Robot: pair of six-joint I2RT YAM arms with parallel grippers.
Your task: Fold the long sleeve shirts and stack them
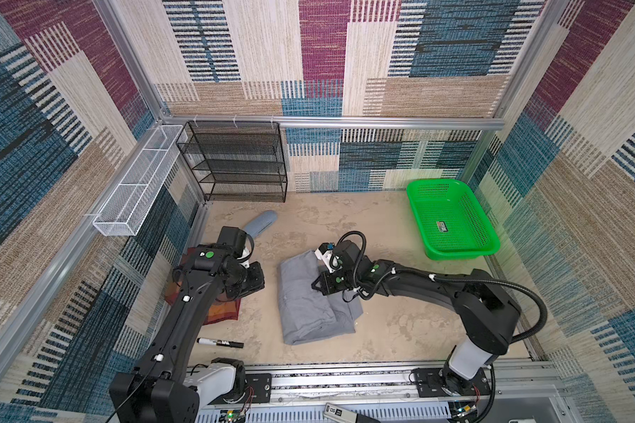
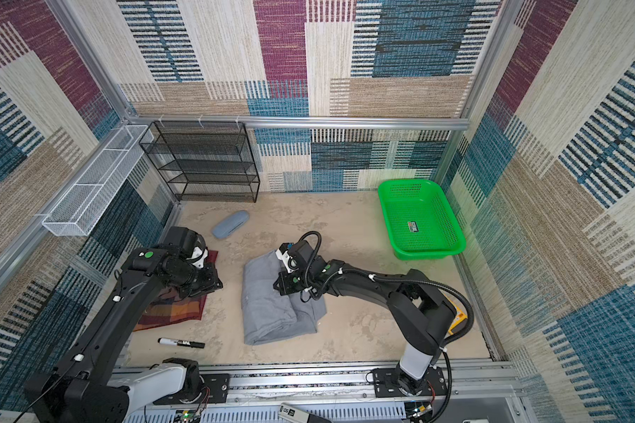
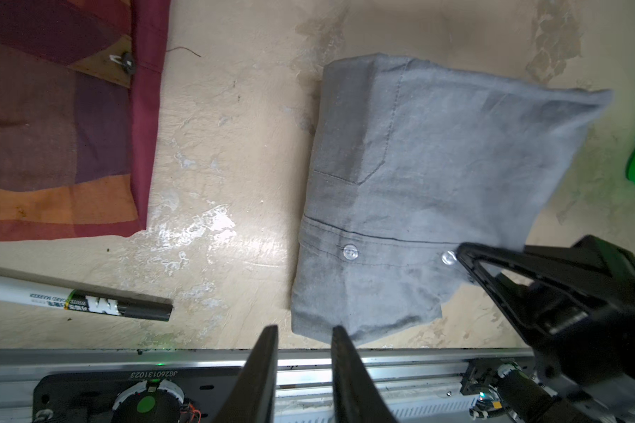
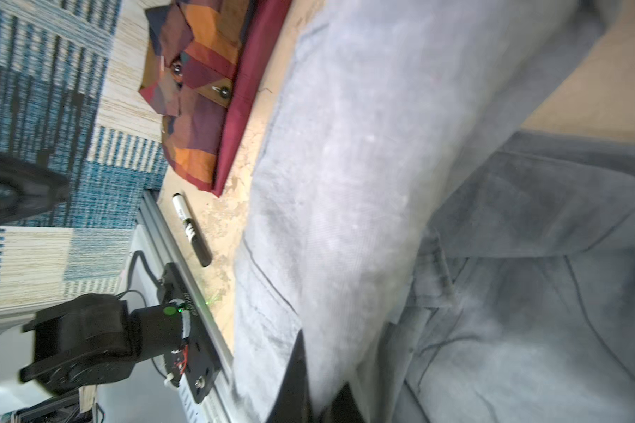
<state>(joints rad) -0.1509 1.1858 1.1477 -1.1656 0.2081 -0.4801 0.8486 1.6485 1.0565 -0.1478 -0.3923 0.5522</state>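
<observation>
So, seeing the grey shirt (image 1: pixel 301 304) half-folded mid-table, pinched at a loose flap by the right gripper (image 1: pixel 315 285), clamped on cloth, probably to drag that layer over. Spotting the left gripper (image 3: pixel 304 329) slightly open and empty by the patchwork plaid shirt (image 2: pixel 176 311) further left, likely the stacking base. Otherwise just mottled beige tabletop (image 1: pixel 400 322), whiteboard marker (image 1: pixel 219 342), green basket (image 1: pixel 462 255), carpet-patterned walls (image 1: pixel 382 161).

Bare tabletop (image 1: pixel 400 329) lies open right of the grey shirt (image 1: pixel 308 304), though the right arm (image 1: pixel 418 287) spans it. A narrow clear lane runs between the grey shirt and the plaid shirt (image 2: pixel 173 311), which the left arm (image 1: pixel 198 293) overhangs. The marker (image 1: pixel 220 342) blocks the near left, the blue-grey case (image 2: pixel 230 224) the far left, the green basket (image 1: pixel 451 219) the far right corner. The far middle is free.
</observation>
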